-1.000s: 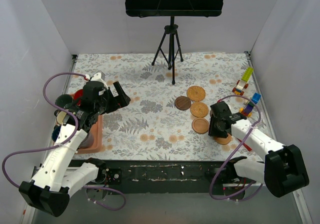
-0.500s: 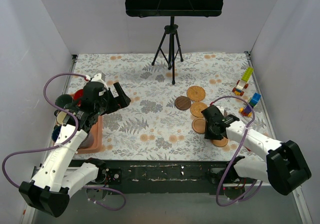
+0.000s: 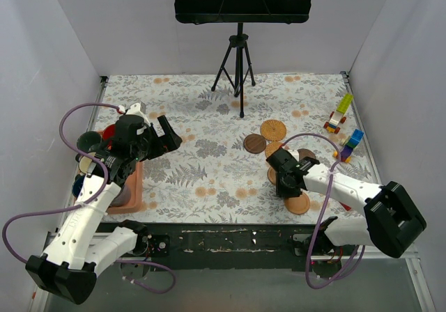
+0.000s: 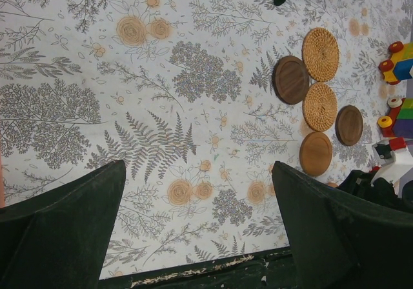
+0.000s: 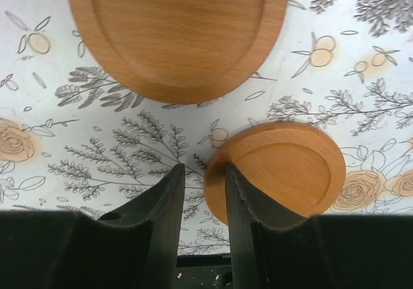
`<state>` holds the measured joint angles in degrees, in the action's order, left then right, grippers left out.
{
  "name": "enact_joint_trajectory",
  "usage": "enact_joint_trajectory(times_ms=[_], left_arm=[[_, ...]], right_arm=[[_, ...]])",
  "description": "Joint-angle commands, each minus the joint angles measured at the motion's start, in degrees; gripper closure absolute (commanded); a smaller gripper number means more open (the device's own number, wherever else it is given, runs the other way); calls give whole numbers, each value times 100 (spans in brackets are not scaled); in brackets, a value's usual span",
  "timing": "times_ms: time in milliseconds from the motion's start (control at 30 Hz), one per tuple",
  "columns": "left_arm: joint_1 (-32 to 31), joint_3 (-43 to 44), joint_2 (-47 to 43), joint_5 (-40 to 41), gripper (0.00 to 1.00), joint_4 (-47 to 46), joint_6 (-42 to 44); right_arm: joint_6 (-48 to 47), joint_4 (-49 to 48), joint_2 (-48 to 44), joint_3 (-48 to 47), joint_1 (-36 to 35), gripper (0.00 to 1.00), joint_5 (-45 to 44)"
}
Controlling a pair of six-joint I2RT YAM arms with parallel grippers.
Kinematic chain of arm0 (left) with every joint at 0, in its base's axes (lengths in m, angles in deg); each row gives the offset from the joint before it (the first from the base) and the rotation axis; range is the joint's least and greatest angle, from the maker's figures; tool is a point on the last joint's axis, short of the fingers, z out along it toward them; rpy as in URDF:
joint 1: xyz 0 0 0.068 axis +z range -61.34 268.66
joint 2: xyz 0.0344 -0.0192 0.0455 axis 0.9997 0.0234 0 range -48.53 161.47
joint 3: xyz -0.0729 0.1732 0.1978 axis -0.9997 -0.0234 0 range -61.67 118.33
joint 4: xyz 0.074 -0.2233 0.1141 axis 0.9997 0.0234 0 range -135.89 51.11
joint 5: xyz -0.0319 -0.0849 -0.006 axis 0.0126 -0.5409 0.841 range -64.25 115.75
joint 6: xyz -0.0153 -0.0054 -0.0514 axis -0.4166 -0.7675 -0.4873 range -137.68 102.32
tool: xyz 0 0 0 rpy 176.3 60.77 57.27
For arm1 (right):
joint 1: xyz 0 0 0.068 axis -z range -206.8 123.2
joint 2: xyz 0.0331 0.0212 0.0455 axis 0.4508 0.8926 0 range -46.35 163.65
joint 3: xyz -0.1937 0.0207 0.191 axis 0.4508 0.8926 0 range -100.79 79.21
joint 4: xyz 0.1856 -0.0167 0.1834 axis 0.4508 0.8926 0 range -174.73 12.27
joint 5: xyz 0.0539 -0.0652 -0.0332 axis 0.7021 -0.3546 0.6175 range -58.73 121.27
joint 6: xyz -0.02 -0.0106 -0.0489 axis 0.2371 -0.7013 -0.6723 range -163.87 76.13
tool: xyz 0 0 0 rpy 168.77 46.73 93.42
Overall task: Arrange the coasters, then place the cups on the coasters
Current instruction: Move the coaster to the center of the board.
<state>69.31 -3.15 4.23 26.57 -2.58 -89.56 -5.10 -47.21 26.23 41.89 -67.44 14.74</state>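
Observation:
Two rattan coasters (image 4: 321,45) (image 4: 320,106), two dark brown coasters (image 4: 291,79) (image 4: 349,125) and an orange-brown coaster (image 4: 315,153) cluster right of centre. A second orange-brown coaster (image 3: 298,203) lies nearer the front edge. My right gripper (image 3: 288,186) (image 5: 204,169) stands over that coaster (image 5: 284,169), its jaws narrowly apart. One finger (image 5: 242,199) rests on the disc, whose rim shows in the gap. The other lies off it. My left gripper (image 3: 170,135) (image 4: 197,166) hangs wide open above bare cloth. Cups (image 3: 87,141) (image 3: 86,164) sit at the far left, partly hidden by the left arm.
A salmon-pink tray (image 3: 134,186) lies under the left arm. A music stand's tripod (image 3: 239,68) stands at the back centre. Colourful toy blocks (image 3: 341,113) (image 3: 352,143) sit along the right side. White walls close in the floral table on three sides.
My right gripper has moved left and toward the front edge, its jaws narrowing. The near orange-brown coaster has slid the same way with it. The left arm has stayed still.

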Motion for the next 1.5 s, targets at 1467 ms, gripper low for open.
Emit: enact_joint_trajectory(times_ms=[1467], left_arm=[[-42, 177, 156, 173, 2, 28, 69]], right_arm=[[-1644, -1211, 2955, -2816, -1130, 64, 1022]])
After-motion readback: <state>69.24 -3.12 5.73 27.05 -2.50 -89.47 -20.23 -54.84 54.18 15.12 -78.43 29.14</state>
